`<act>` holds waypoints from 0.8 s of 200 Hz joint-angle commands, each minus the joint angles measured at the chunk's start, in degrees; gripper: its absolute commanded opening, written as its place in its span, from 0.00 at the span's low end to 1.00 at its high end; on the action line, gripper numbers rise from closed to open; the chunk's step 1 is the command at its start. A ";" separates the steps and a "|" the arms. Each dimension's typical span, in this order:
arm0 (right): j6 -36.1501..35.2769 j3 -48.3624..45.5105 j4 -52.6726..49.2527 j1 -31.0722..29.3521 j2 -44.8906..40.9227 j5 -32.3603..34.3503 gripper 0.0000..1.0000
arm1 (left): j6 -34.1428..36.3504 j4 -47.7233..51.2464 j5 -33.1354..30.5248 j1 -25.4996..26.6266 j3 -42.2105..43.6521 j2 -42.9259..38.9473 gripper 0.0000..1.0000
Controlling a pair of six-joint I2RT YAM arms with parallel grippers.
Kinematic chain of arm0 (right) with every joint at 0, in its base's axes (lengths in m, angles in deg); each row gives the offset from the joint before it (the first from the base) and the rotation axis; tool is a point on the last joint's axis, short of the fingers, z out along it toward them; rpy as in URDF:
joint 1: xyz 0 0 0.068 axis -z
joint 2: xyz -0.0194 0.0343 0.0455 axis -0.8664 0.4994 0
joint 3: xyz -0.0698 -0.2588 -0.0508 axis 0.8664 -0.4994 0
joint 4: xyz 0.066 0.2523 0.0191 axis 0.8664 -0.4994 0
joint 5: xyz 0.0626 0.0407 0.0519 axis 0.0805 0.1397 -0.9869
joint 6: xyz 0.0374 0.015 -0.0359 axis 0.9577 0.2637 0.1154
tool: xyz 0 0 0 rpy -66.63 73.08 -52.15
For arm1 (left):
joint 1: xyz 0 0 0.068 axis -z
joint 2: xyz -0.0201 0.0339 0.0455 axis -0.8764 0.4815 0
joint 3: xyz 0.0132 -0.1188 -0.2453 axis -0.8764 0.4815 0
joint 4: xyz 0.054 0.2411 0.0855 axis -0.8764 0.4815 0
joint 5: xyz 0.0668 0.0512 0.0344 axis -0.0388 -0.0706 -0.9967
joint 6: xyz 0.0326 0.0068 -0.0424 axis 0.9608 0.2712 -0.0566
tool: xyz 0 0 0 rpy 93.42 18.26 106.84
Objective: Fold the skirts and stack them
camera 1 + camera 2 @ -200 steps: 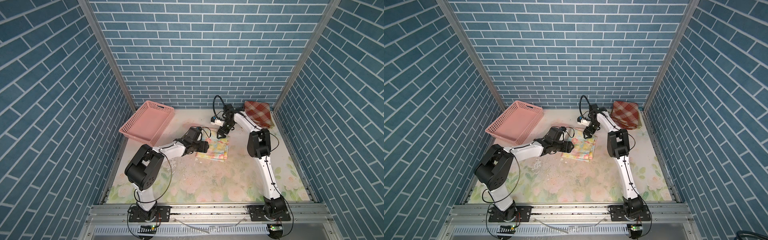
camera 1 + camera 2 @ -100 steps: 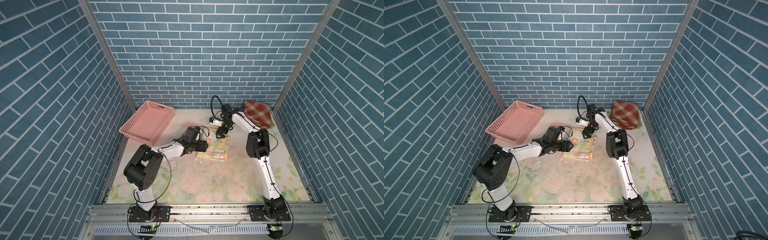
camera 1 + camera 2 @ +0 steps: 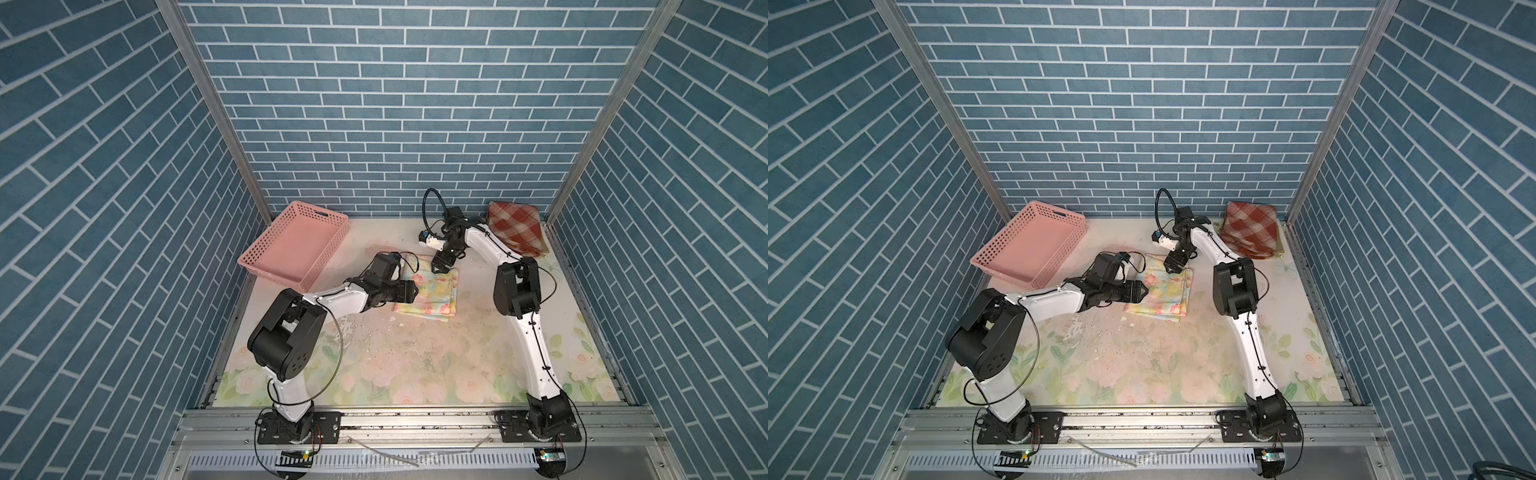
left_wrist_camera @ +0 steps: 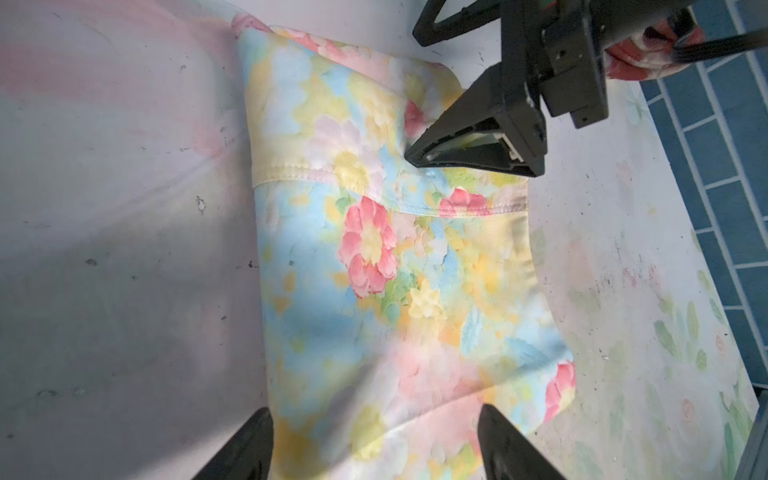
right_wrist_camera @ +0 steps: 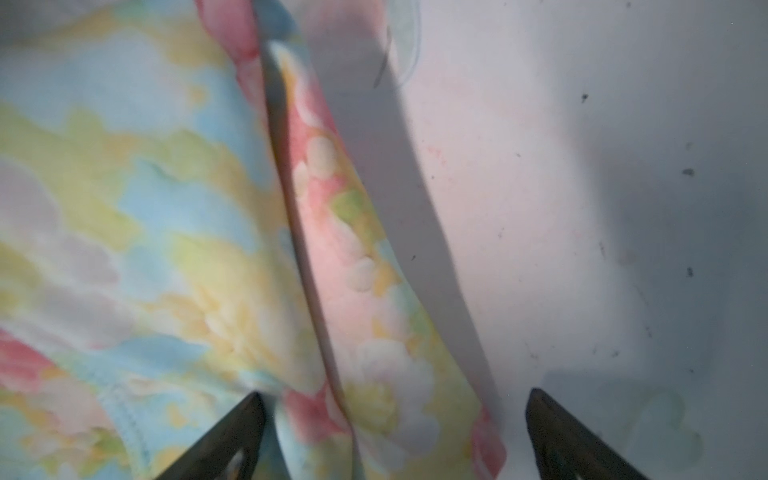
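Pastel floral skirt [image 3: 434, 289] lies partly hidden beneath left pincer [image 3: 412, 291].

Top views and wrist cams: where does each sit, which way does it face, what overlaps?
Top views: high behind the bases, looking down at the table; left arm, right arm whole, left tool and right tool at the floral skirt.
Left wrist: behind the left tool, facing across the floral skirt; own fingers show, right tool's fingers beyond.
Right wrist: behind the right tool, close over the floral skirt's edge; own fingers show.
Shared: all show the floral skirt.
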 commanded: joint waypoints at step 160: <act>34.25 -36.53 21.03 3.03 -22.41 -2.57 0.83 | 1.64 -2.09 -2.47 -0.30 0.84 -0.27 0.76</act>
